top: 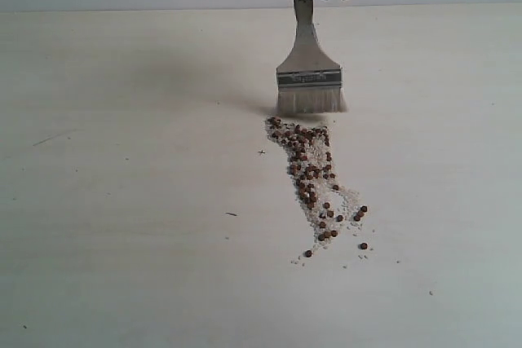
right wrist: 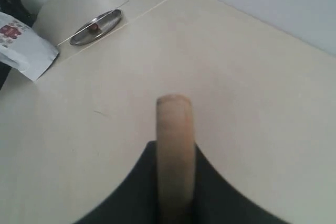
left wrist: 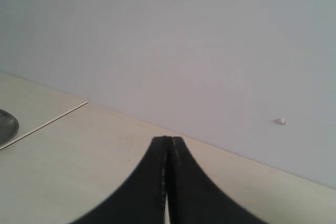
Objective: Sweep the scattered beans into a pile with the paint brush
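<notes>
Beside paint brush (top: 308, 79) — small reddish-brown beans (top: 310, 173)

Paint brush (top: 308, 79): wooden handle, metal ferrule; matt table (top: 122, 160).

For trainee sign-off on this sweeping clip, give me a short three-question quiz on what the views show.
1. True or false: the paint brush stands upright, bristles down, at one end of the beans.
2. The beans lie as: A a long streak; B a round heap; C two separate heaps.
3. Which arm's fingers hold the brush handle?
Key: 1 true; 2 A; 3 the right fingers.
</notes>
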Tool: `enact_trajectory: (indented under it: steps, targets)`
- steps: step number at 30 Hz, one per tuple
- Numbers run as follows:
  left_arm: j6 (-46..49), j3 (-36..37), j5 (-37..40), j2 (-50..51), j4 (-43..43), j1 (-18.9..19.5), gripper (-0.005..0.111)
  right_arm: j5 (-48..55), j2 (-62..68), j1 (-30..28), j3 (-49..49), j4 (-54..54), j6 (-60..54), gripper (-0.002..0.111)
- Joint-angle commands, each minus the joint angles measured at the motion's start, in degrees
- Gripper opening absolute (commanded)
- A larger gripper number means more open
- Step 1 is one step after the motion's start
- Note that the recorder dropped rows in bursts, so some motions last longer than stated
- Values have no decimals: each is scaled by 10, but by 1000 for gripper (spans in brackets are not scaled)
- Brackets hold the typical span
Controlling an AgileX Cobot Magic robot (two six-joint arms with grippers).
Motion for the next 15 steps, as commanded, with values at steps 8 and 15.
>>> enact_trajectory:
  steps: [8, 15]
  targets:
    - [1, 2, -3, -3, 0, -1, 0, -2, -113, -13, 34, 5, 12, 0]
    - [1, 2, -3, -3, 0, -1, 0, -2, -235, -16, 204, 5, -38, 0]
